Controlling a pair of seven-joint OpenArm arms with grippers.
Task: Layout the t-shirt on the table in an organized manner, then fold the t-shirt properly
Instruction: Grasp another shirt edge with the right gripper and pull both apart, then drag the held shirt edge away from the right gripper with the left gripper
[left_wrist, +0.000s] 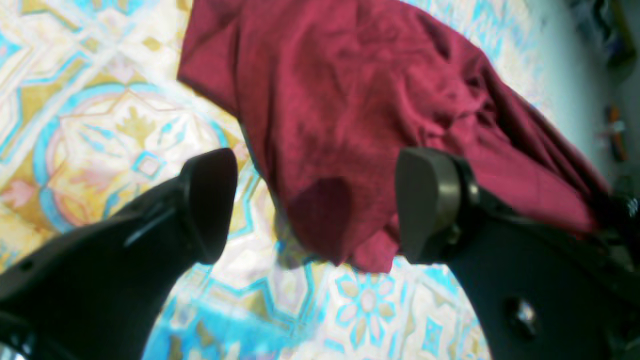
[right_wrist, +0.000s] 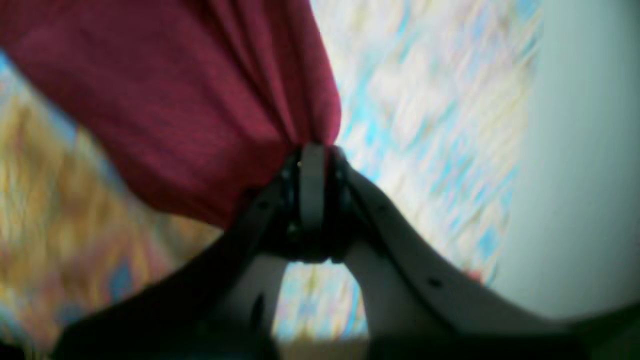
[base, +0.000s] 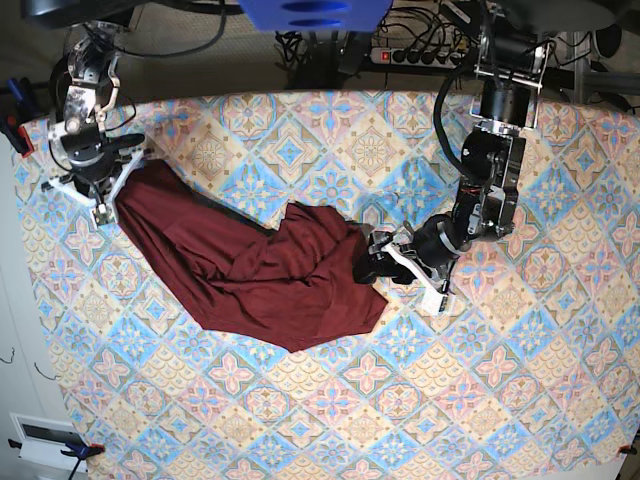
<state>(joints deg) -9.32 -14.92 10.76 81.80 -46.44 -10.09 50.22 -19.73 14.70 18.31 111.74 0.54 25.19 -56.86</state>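
Note:
The dark maroon t-shirt (base: 260, 275) lies crumpled across the left half of the table (base: 500, 400), stretched from the far left corner toward the middle. My right gripper (base: 110, 205) is shut on the shirt's far-left end. In the right wrist view the fabric (right_wrist: 175, 100) bunches into the closed fingertips of the right gripper (right_wrist: 312, 155), above the table (right_wrist: 425, 100). My left gripper (base: 380, 258) stands open at the shirt's right edge. In the left wrist view a rounded fold of the t-shirt (left_wrist: 350, 100) lies on the table (left_wrist: 125, 125) between the spread fingers of the left gripper (left_wrist: 320, 205).
Cables and a power strip (base: 400, 50) lie beyond the table's far edge. A blue object (base: 310, 12) hangs at the top centre. A white box (base: 45, 435) sits off the table at the lower left, by the table's left edge.

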